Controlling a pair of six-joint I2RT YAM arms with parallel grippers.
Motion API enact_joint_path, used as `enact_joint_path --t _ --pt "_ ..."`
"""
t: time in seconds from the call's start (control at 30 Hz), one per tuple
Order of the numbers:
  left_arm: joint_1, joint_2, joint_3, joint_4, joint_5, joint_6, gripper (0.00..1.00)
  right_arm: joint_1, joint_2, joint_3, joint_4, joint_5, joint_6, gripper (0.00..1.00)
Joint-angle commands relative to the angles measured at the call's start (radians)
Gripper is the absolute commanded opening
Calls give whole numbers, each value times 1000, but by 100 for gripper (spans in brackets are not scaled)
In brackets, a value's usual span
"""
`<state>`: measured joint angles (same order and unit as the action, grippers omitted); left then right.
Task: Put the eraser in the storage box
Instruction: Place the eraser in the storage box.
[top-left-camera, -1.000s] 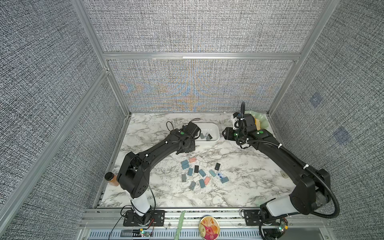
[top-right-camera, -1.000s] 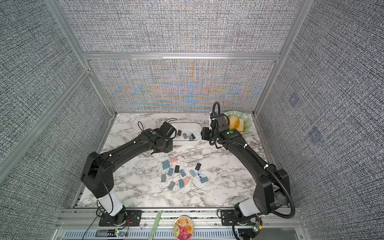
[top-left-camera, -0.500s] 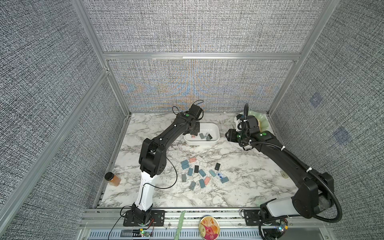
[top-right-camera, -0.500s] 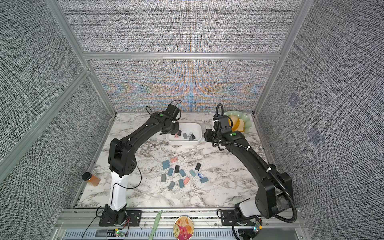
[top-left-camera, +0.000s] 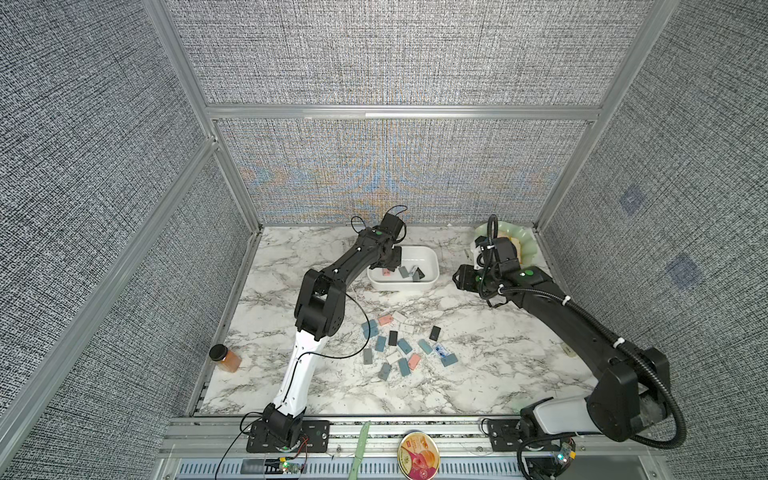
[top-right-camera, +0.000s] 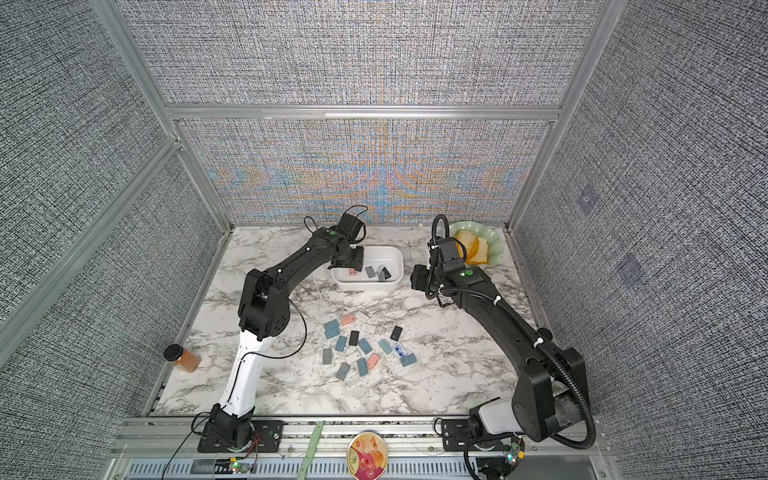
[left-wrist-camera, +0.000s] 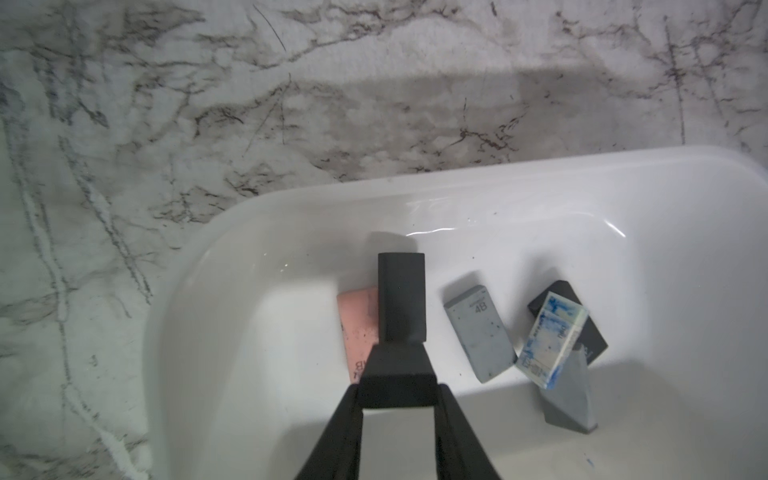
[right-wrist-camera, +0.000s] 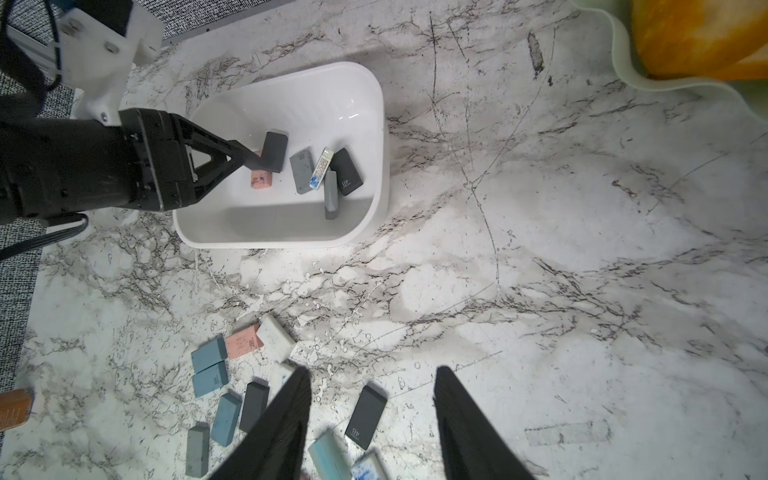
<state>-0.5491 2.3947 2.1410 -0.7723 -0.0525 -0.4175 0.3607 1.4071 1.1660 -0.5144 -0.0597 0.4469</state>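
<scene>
Left gripper (left-wrist-camera: 400, 353) with dark eraser (left-wrist-camera: 401, 295) over storage box (left-wrist-camera: 498, 195)

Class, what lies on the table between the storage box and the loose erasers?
Nothing: the right wrist view shows only bare marble table between the box and the erasers.

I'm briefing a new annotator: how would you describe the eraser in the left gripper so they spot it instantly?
Find the white storage box at the back of the marble table, where the left gripper reaches in. It pinches a dark grey eraser over a pink eraser; it is the only one held rather than lying loose.
</scene>
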Motion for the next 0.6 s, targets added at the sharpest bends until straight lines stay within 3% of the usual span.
enact_joint_path --t 0.0,0.13,0.33,0.57 --pt "5 24 12 28 16 7 31 1 -3 3 -14 8 14 52" --pt "8 29 17 31 26 3 35 1 -4 7 -17 11 13 52" --pt "15 17 16 37 22 8 57 1 -2 15 -25 9 10 52" --pt "17 -49 0 42 38 7 60 7 -58 -18 -80 -3 -27 52"
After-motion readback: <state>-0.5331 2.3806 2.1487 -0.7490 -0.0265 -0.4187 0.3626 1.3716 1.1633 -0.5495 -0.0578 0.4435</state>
